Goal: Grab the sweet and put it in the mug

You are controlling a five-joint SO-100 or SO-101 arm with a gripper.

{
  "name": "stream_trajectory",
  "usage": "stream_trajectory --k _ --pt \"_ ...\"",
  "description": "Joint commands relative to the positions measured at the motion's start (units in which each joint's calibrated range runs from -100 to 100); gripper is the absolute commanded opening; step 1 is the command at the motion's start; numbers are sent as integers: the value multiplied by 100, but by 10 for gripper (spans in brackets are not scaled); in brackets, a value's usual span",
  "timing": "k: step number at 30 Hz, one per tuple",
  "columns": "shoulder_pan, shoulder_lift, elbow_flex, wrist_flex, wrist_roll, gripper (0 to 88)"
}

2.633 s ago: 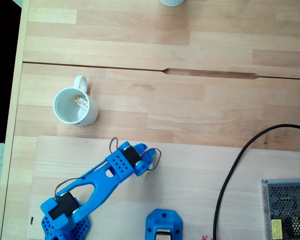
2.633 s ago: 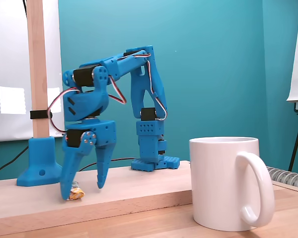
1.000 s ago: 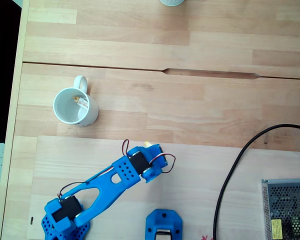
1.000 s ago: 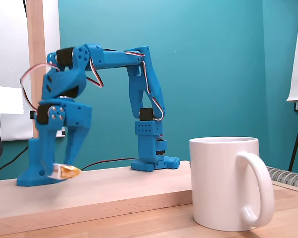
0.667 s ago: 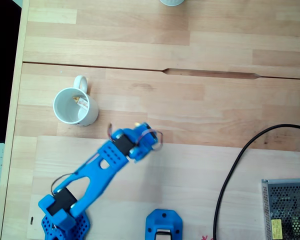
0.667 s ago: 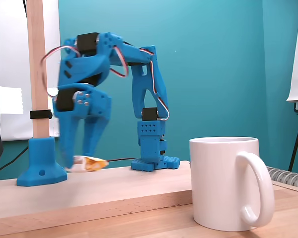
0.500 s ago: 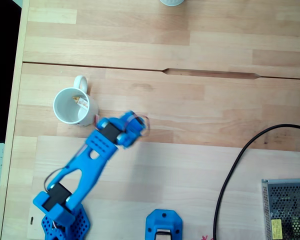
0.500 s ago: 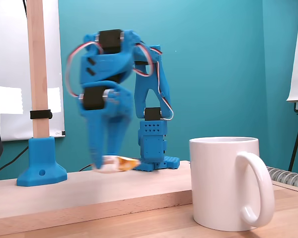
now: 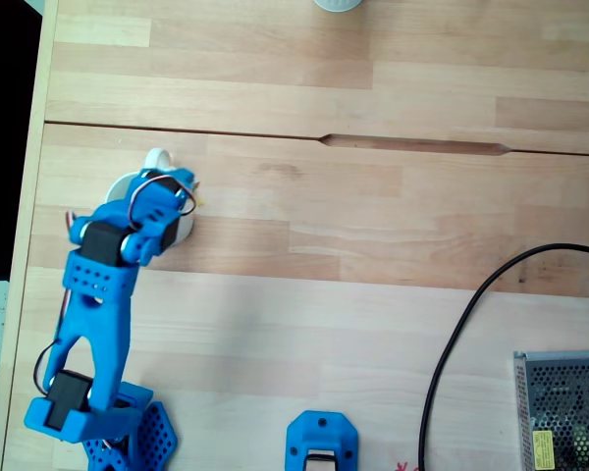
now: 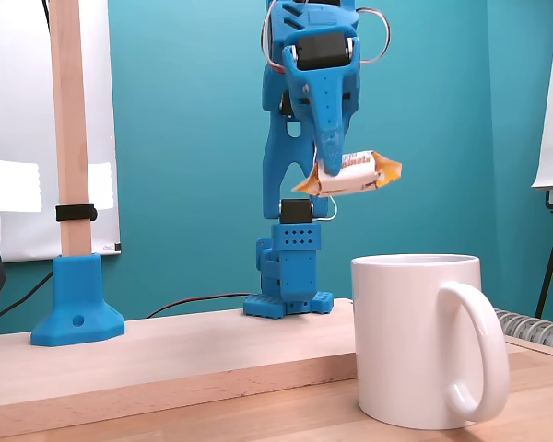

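Sweet (image 10: 348, 174) now raised above mug (image 10: 422, 341).

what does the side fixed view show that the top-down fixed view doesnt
Only the side view: the sweet clamped in the gripper, held in the air above the mug's rim height, and a wooden post.
Only the top-down view: a black cable, a metal mesh box, and the arm overlapping the mug.
Both: the arm, mug and wooden table.
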Motion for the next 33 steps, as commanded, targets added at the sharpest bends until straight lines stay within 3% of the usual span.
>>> stream_trajectory --k 1,15,23,33 --pt "-41 -329 -316 484 -20 30" --pt "-78 170 121 694 -15 30" --pt "-579 153 121 274 5 30" --pt "-354 67 130 274 20 30"
